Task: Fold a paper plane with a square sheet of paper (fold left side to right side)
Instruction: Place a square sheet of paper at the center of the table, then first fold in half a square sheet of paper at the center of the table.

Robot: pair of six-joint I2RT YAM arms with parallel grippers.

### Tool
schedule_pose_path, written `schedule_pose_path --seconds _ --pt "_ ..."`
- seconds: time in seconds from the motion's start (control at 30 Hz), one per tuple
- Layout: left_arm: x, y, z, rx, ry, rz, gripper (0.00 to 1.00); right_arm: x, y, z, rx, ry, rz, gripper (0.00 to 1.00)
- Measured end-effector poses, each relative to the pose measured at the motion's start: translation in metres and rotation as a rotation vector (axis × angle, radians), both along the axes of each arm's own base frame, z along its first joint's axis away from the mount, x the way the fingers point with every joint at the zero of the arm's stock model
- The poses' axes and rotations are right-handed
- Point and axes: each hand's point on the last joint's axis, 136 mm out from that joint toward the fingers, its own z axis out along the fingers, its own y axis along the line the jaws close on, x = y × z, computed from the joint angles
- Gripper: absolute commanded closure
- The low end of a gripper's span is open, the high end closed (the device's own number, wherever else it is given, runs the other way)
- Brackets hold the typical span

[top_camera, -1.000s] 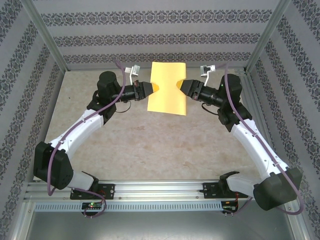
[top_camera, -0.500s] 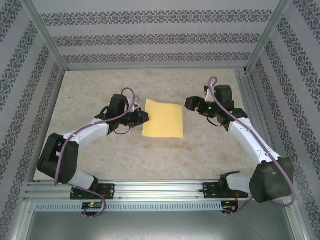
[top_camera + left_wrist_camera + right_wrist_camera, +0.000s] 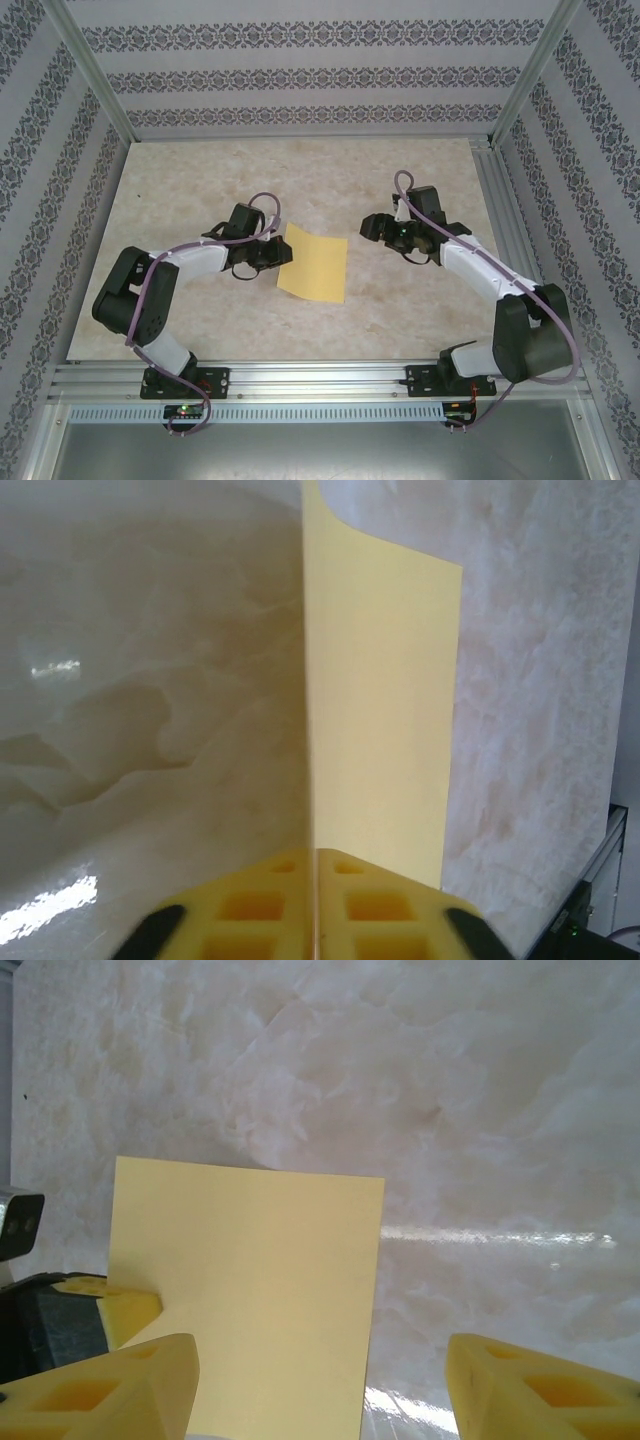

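On the desk, a little nearer than its middle, lies the paper. It is a plain, matte yellow-orange sheet, four-cornered and unmarked, with straight edges, and it sits skewed to the desk's sides. Its left edge is pinched between the closed jaws of the left gripper. Farther back on the right, the right gripper stands apart from the paper, jaws wide and holding nothing.
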Motion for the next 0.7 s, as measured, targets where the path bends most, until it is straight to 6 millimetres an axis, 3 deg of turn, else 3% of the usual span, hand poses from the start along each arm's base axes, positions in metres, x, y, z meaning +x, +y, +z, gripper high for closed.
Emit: schedule_pose_path --seconds 0.1,0.2,0.7 --pt "0.005 -0.004 0.008 -0.014 -0.024 -0.010 0.63 0.000 0.012 -0.010 0.010 0.028 0.010 0.36" --pt "0.005 -0.007 0.011 -0.030 -0.024 -0.018 0.57 0.001 0.022 -0.017 0.024 0.049 0.006 0.36" --pt "0.001 -0.043 0.031 -0.125 -0.045 -0.095 0.58 0.020 0.070 -0.027 0.174 0.124 -0.073 0.35"
